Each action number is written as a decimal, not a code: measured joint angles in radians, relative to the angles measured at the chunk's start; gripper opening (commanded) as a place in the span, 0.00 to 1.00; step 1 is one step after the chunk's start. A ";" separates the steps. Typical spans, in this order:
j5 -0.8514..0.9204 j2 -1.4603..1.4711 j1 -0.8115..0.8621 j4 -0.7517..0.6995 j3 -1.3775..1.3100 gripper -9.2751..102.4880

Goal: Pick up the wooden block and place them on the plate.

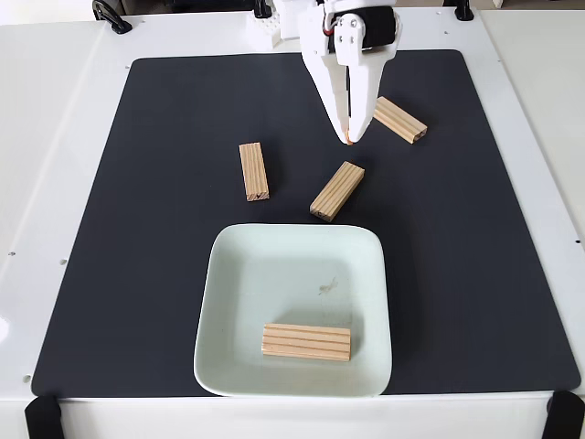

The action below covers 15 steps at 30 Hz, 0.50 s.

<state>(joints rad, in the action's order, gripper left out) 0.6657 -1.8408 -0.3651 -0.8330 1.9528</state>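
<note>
Block (307, 342) lies crosswise on plate (238, 274); three others sit angled.

The hand (349, 139) is beside a wooden block (402, 120).

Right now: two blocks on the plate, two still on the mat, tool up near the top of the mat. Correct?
Not quite. The fixed view shows one wooden block on the plate, and three on the black mat: one, one, one. The tool is near the top of the mat, as you said.
</note>
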 measured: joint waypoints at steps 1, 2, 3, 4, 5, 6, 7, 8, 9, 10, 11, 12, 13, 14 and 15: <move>0.103 -0.006 0.000 -0.031 0.000 0.08; 0.209 -0.006 0.000 -0.052 0.000 0.08; 0.316 -0.009 -0.003 -0.066 -0.002 0.08; 0.428 -0.009 -0.008 -0.081 -0.003 0.08; 0.532 -0.009 -0.012 -0.100 -0.011 0.08; 0.632 -0.009 -0.018 -0.124 -0.018 0.09; 0.724 -0.008 -0.021 -0.150 -0.031 0.09; 0.804 0.002 -0.023 -0.181 -0.044 0.09; 0.871 0.012 -0.023 -0.216 -0.061 0.09; 0.922 0.026 -0.021 -0.253 -0.083 0.09; 0.960 0.041 -0.020 -0.293 -0.109 0.09; 0.982 0.058 -0.023 -0.333 -0.135 0.09; 0.996 0.074 -0.034 -0.376 -0.163 0.10; 1.000 0.089 -0.044 -0.417 -0.189 0.13; 1.003 0.103 -0.058 -0.457 -0.215 0.17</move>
<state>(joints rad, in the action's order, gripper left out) 1.6690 -1.7380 -0.4234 -1.2901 1.7380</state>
